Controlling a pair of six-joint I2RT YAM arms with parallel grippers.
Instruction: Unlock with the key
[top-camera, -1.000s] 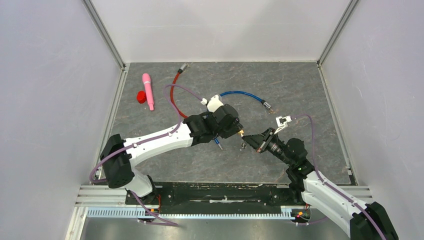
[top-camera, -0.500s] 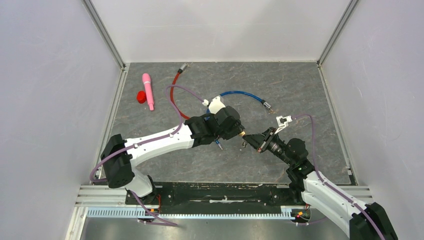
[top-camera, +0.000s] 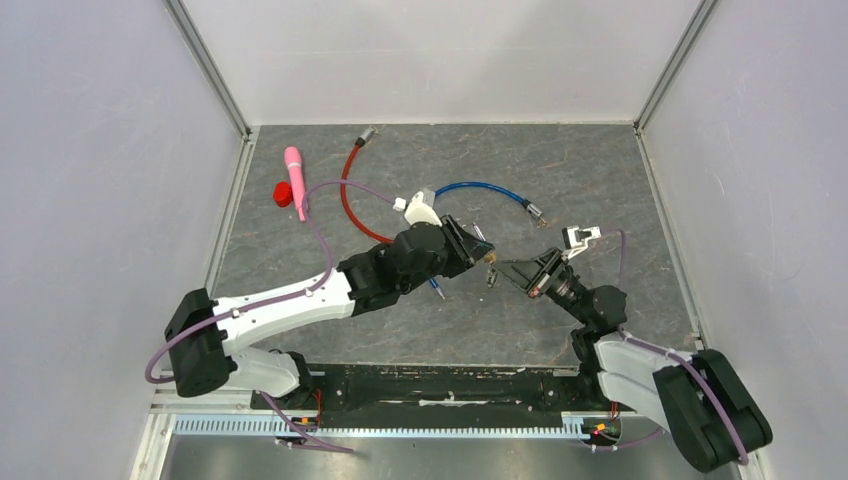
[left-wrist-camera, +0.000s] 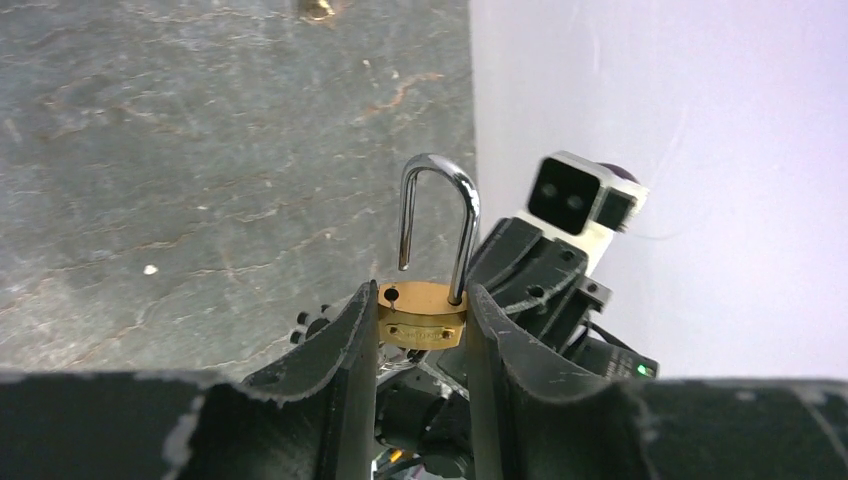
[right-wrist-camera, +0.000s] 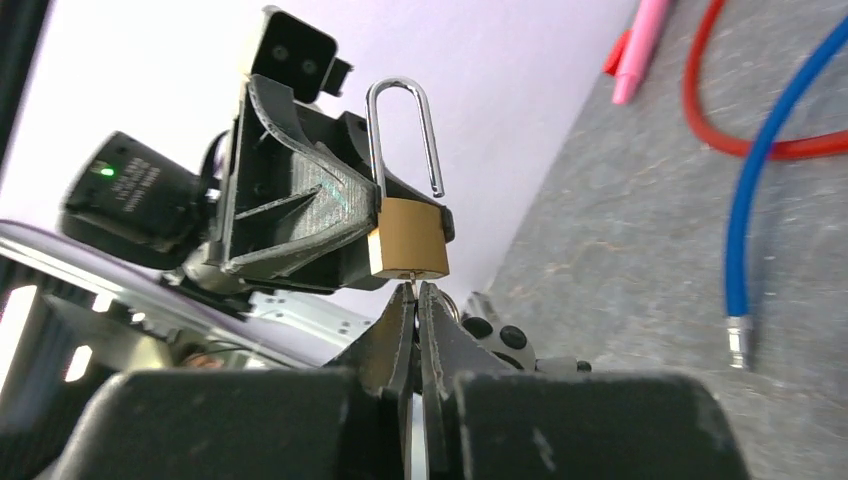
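Most of the key (right-wrist-camera: 413, 287) is buried between the fingers of the right claw (right-wrist-camera: 416, 300). Only a thin sliver shows, rising to the underside of the padlock (left-wrist-camera: 422, 320), and I cannot tell whether it sits in the keyway. From above, both are too small to read. The two arms reach inward over the grey surface (top-camera: 330, 330), their wrists facing each other near its middle. The left claw (top-camera: 472, 247) is clamped on the brass padlock body, whose shackle (left-wrist-camera: 437, 210) stands open with one leg free. The right claw is pressed together on the key, directly against the padlock's base.
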